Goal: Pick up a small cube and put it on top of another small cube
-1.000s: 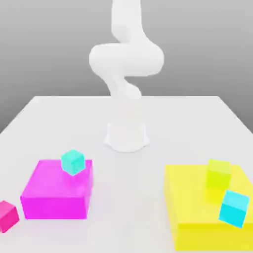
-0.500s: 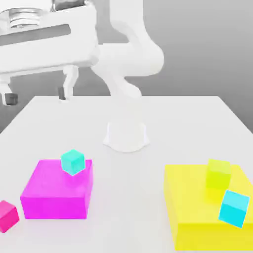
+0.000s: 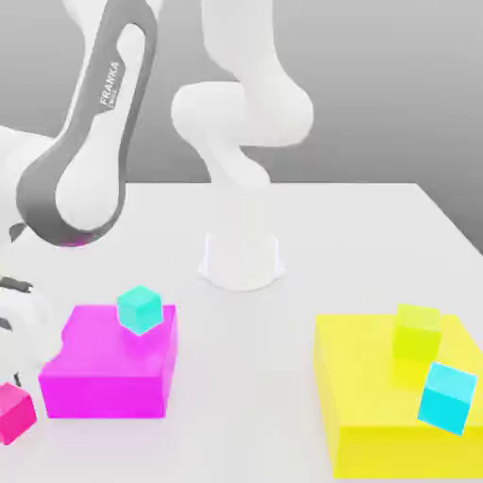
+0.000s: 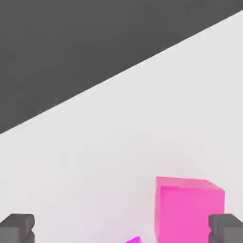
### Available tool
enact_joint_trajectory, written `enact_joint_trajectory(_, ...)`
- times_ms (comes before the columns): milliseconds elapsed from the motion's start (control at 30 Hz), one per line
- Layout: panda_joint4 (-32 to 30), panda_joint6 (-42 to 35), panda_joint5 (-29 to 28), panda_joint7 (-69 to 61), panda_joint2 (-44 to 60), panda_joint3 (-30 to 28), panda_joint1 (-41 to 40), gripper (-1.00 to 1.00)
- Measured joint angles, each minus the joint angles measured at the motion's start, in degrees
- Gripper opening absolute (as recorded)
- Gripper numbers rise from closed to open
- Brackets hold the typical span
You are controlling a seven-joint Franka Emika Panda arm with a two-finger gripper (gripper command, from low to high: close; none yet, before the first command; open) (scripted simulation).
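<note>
The small cube (image 3: 14,412), hot pink, rests on the white table at the exterior view's lower left, beside a big magenta block (image 3: 108,363). My gripper (image 3: 11,325) hangs just above it at the exterior view's left edge. In the hand view the gripper (image 4: 121,230) is open, its dark fingertips (image 4: 17,228) set wide apart, and the pink cube (image 4: 190,209) lies ahead, nearer one fingertip, untouched. The other small cube (image 3: 417,330), lime yellow-green, sits on top of a big yellow block (image 3: 377,415) at the exterior view's right.
A teal small cube (image 3: 140,308) sits on the magenta block's top. A cyan small cube (image 3: 446,396) lies on the yellow block near the lime one. The arm's white base (image 3: 241,259) stands mid-table. The table's left edge (image 3: 28,222) runs close to the gripper.
The arm has swung down from high above to the table's left side. The hand has dropped to just over the pink cube. No cube has moved.
</note>
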Motion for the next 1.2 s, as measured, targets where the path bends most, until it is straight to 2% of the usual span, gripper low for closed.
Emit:
enact_joint_trajectory(133,1.8,5.66,4.96,-3.86,8.29,4.8,-4.52,0.0)
enact_joint_trajectory(167,2.11,6.6,5.67,-4.36,9.56,5.82,-5.39,-1.0)
enact_joint_trajectory(367,2.27,7.05,6.09,-4.67,10.2,6.32,-5.8,-1.0)
enact_joint_trajectory(533,0.12,1.33,-0.06,-0.31,2.1,1.3,-1.78,-1.0)
enact_joint_trajectory(867,-7.12,-6.84,-6.83,-6.49,-13.41,14.32,12.8,-1.0)
enact_joint_trajectory(1067,-12.16,-12.06,-12.02,-11.46,-24.93,23.37,30.44,-1.0)
enact_joint_trajectory(1133,-13.7,-13.81,-14.18,-13.27,-28.92,26.72,33.7,-1.0)
enact_joint_trajectory(1200,-15.21,-12.38,-16.26,-14.79,-29.63,29.99,36.74,-1.0)
